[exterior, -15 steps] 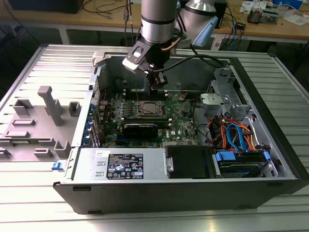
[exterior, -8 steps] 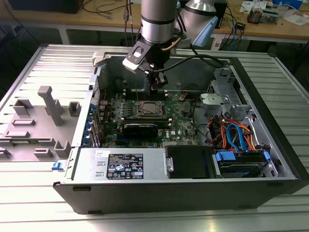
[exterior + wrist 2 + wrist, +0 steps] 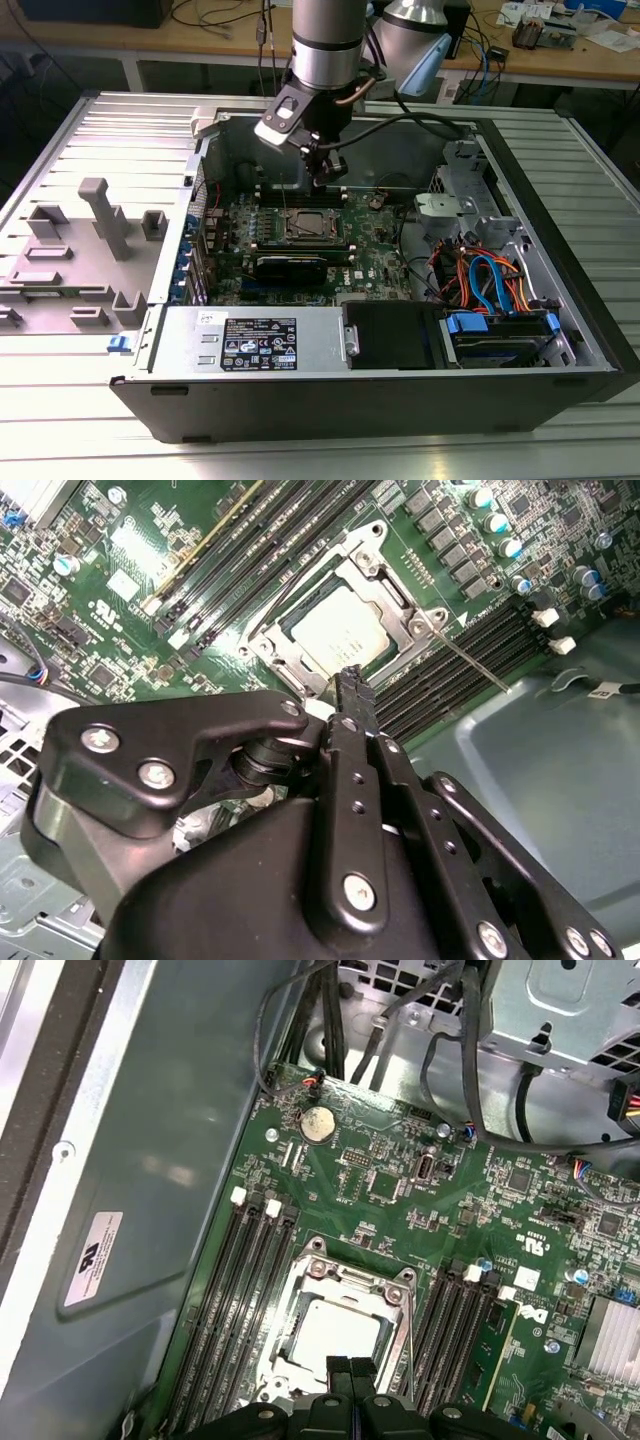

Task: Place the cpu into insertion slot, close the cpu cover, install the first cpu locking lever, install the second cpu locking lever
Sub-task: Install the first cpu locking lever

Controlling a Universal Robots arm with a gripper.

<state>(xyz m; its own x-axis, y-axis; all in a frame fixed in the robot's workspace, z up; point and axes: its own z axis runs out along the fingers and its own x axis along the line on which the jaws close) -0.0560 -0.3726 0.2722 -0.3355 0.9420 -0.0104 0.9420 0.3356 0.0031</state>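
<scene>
The cpu lies silver-topped in the insertion slot on the green motherboard. The cpu cover lies flat around it, the chip showing through its window. A thin metal locking lever juts from a socket corner across the black memory slots. My gripper hangs just above the socket's edge with its black fingers pressed together and nothing between them. In the first wrist view the gripper overlaps the near edge of the cpu and the cpu cover.
The motherboard sits in an open computer case on a ribbed metal table. Memory slots flank the socket. Orange and blue cables and a drive cage lie on the exterior view's right. Grey fixtures stand at its left.
</scene>
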